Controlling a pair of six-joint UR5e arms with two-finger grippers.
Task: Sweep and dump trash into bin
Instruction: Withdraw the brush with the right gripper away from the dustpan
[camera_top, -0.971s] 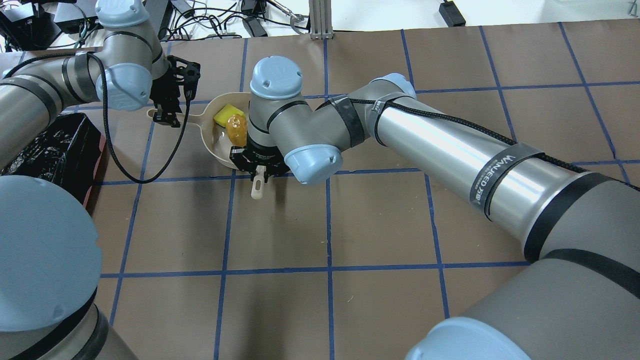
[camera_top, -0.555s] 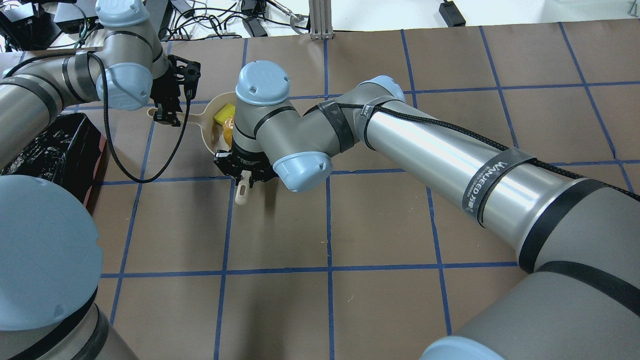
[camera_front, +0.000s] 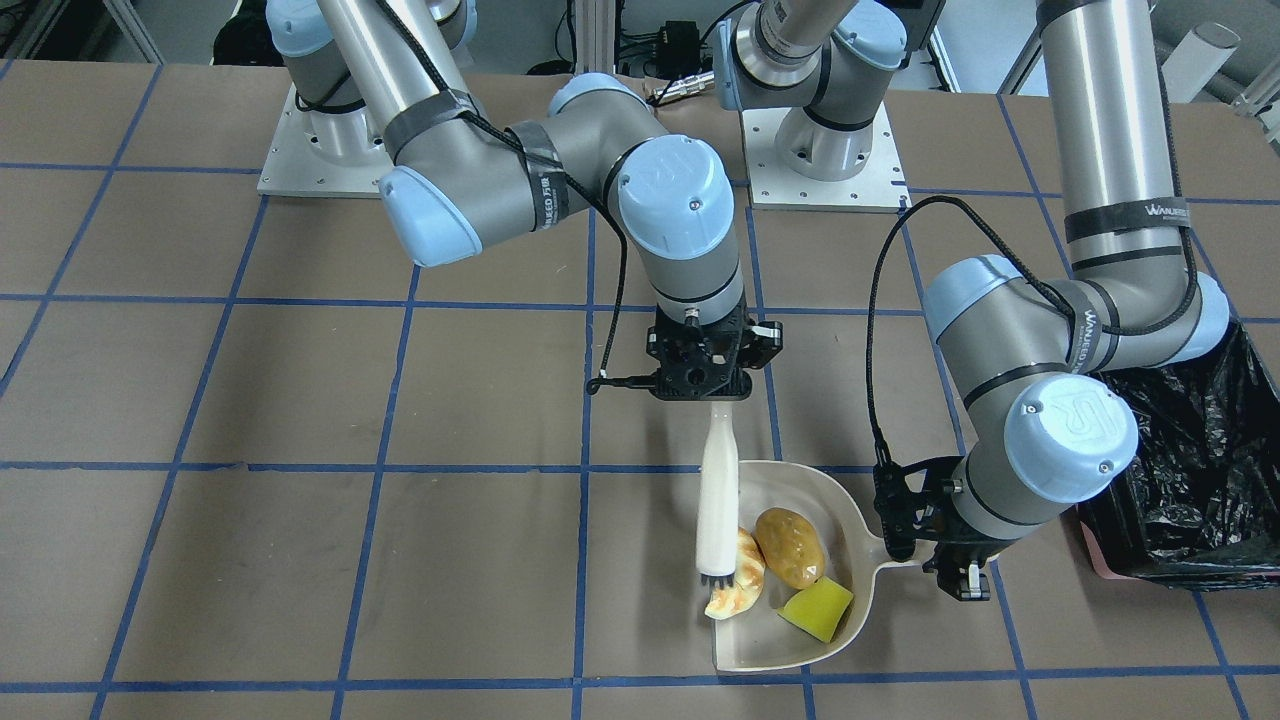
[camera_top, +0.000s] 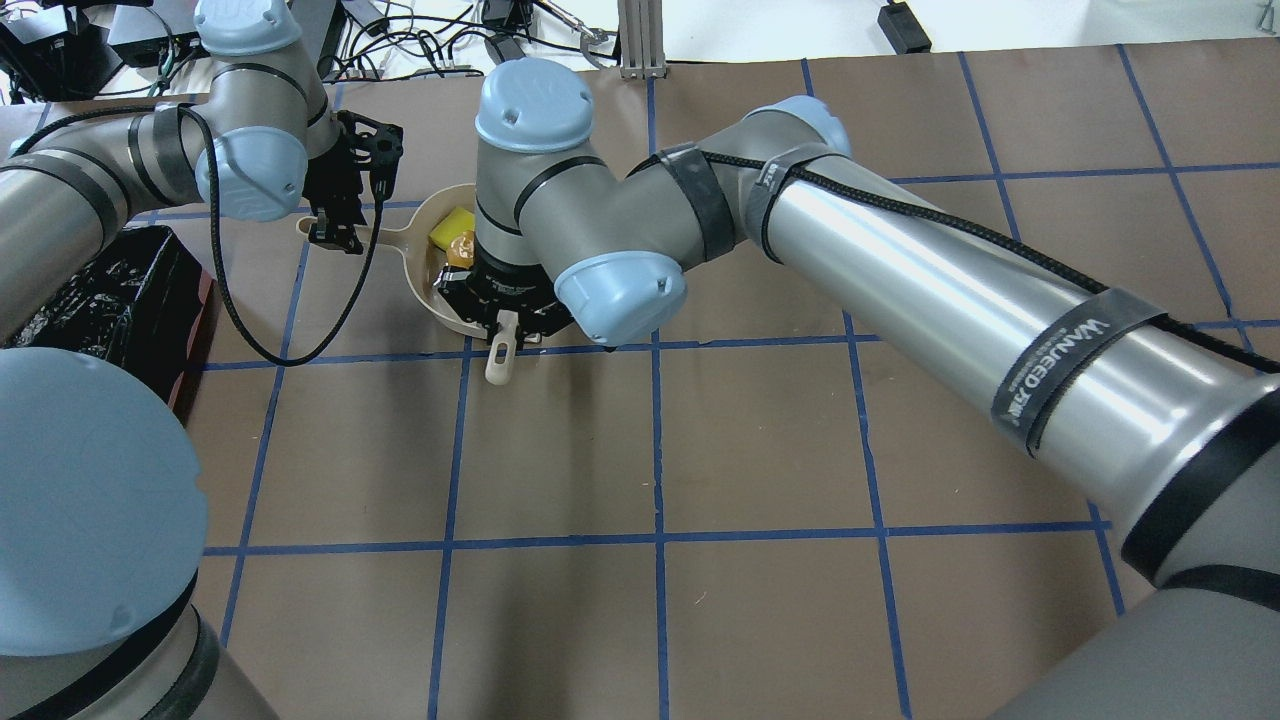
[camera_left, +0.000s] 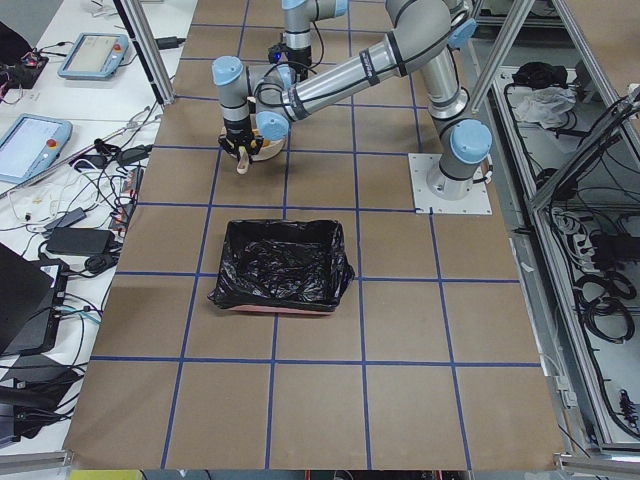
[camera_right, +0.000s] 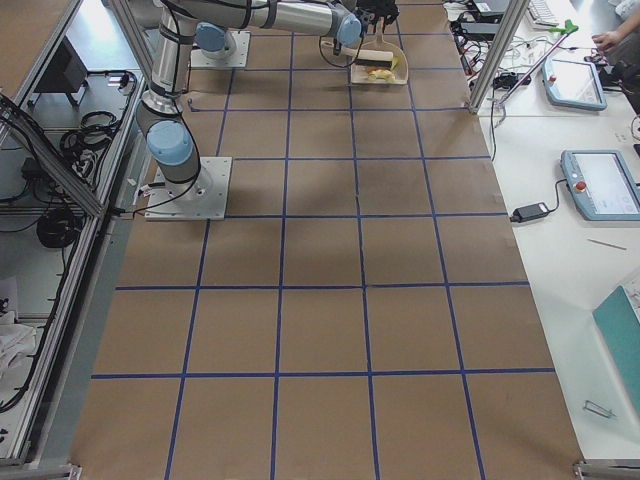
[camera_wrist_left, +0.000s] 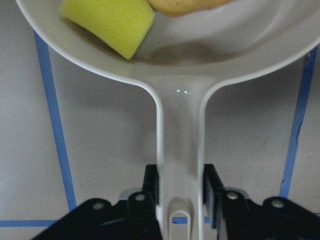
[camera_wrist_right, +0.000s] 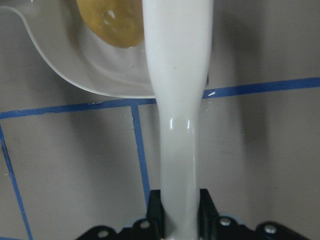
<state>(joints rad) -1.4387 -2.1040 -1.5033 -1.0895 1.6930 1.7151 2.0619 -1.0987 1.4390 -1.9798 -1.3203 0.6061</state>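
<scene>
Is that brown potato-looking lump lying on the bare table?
No, the potato-like lump sits inside the dustpan, right beside the sponge wedge.

Both arms reach toward the far edge of the table (camera_top: 760, 450), left side. The left gripper (camera_wrist_left: 180, 192) pinches the dustpan handle (camera_wrist_left: 180, 145). The right gripper (camera_wrist_right: 179, 210) points down, pinching the brush handle (camera_wrist_right: 177, 100).

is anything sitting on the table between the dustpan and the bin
Nothing visible on the table between the dustpan and the bin; only the left arm's own wrist, whose left hand grips the pan's handle, hangs over that stretch. The brush in the right hand lies over the pan.
</scene>
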